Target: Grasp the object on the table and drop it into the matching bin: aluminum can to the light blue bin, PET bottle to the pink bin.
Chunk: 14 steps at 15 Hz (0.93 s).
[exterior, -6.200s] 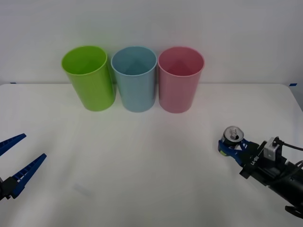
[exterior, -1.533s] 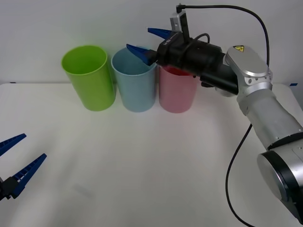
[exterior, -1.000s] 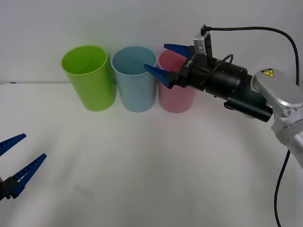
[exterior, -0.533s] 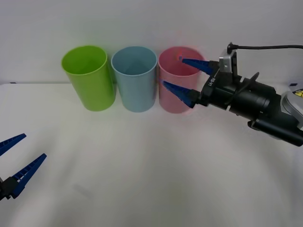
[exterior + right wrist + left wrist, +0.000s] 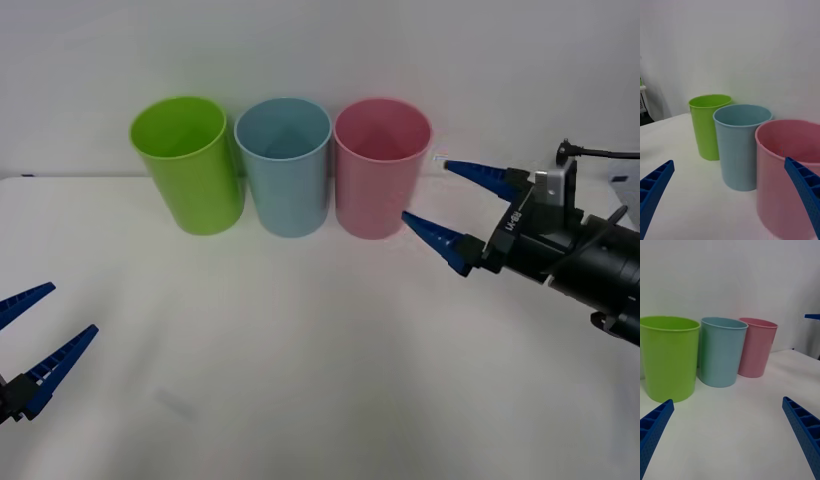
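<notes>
— Since a second and a half ago the right gripper (image 5: pixel 455 210) has been pulling back from above the light blue bin (image 5: pixel 287 180), crossing in front of the pink bin (image 5: pixel 379 180), and it is now hanging just beyond the pink bin's far side, over the table (image 5: pixel 300 360). Six seconds back it was clamped on the aluminum can low on the table; now nothing is sitting between its fingers (image 5: pixel 440 240).

— So it is released?

— Yes, both fingers are spread wide, one higher than the other in the front view, with bare space between them. The left gripper (image 5: pixel 25 335) is waiting, splayed open too, well apart from the bins, on the lime green bin's (image 5: pixel 185 165) side.

— And the can, where is it lying now?

— I am not seeing it on the table or in either gripper. Judging from the retreat off the light blue bin, it is most likely resting inside that bin, but the walls are hiding whatever is at the bottom, so I cannot tell which way it is pointing or how its long axis is lying.

— Which way from the right gripper, then?

— Out past its fingertips, with the pink bin standing between: the right wrist view is showing the pink bin closest, the light blue bin behind it and the green one farthest. The right arm is clearly the nearer one.

— What is left?

— By my reading the drop is done, and the arm is only needing to finish withdrawing without brushing the pink rim.
</notes>
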Each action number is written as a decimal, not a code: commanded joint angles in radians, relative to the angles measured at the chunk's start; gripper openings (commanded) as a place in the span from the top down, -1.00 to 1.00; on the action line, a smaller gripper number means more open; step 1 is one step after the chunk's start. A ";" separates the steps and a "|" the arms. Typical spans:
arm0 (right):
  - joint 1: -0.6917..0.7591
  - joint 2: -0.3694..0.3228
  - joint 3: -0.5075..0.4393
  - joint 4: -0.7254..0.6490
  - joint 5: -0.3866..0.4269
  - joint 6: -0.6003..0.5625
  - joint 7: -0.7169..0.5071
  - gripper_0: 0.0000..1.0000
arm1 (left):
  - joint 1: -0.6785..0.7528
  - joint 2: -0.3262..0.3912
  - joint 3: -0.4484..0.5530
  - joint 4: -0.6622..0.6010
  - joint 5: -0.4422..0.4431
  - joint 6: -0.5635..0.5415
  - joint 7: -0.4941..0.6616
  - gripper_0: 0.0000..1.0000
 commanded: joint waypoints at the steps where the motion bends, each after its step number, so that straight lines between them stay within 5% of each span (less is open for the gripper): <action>1: 0.101 -0.005 -0.062 -0.017 -0.007 -0.012 0.109 -1.00 | 0.000 0.000 0.000 0.000 0.000 0.000 0.000 -1.00; 10: 0.365 0.004 -0.171 -0.028 -0.111 -0.072 0.355 -1.00 | 0.000 0.000 0.000 0.000 0.000 0.000 0.000 -1.00; 14: 0.451 0.084 -0.251 0.015 -0.113 -0.172 0.378 -1.00 | 0.000 0.000 0.000 0.000 0.000 0.000 0.000 -1.00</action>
